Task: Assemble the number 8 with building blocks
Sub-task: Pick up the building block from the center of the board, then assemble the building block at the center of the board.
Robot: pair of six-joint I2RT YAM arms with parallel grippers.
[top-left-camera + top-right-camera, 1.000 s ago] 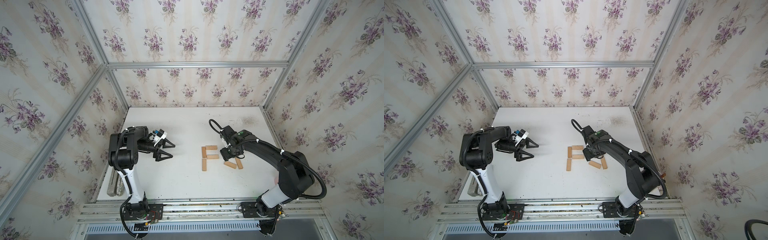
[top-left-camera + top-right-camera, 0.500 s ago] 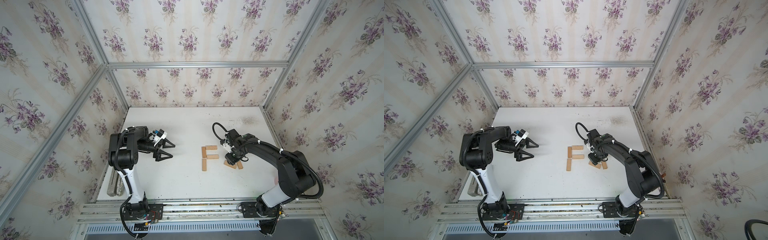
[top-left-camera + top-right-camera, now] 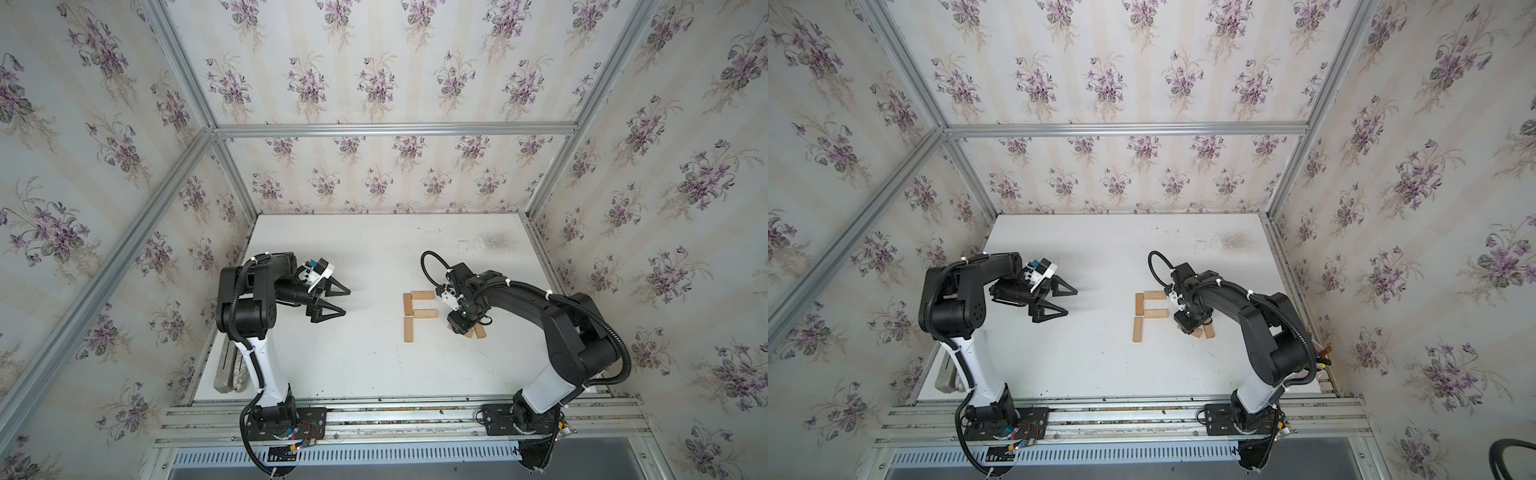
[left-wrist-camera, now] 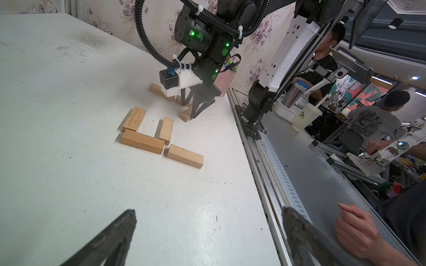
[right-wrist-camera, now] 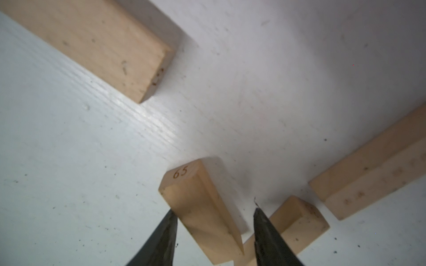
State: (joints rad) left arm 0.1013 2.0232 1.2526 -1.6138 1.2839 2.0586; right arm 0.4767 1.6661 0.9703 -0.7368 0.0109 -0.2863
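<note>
Risk first: the right gripper (image 5: 213, 209) stands with narrow jaws either side of the block marked 65 (image 5: 198, 195), lower centre of the right wrist view, and is not clamped yet. One finger (image 5: 159, 239) looks to touch the block's side, while the other shows a gap. That block seems propped aslant on a second loose block (image 5: 297, 218). An uneven squeeze could twist it, slide it off or drag the neighbour along. A third loose block (image 5: 373, 175) at the right edge is near enough to get knocked. Further off, in a top view, four building blocks (image 3: 424, 313) make an F-like start of the number 8 (image 3: 408, 305) at frame centre on the table (image 3: 353, 365), just left of the loose pile. A skewed lift or swing could bump the middle bar and spoil the alignment, as I judge it. Pose: the right arm (image 3: 519, 293) reaches in from lower right, elbow bent, wrist pointing steeply down over the pile. The left gripper (image 3: 347, 302), mid-left, hovers above the table with jaws spread wide and nothing in them, aimed toward the blocks but well apart from them.
</note>
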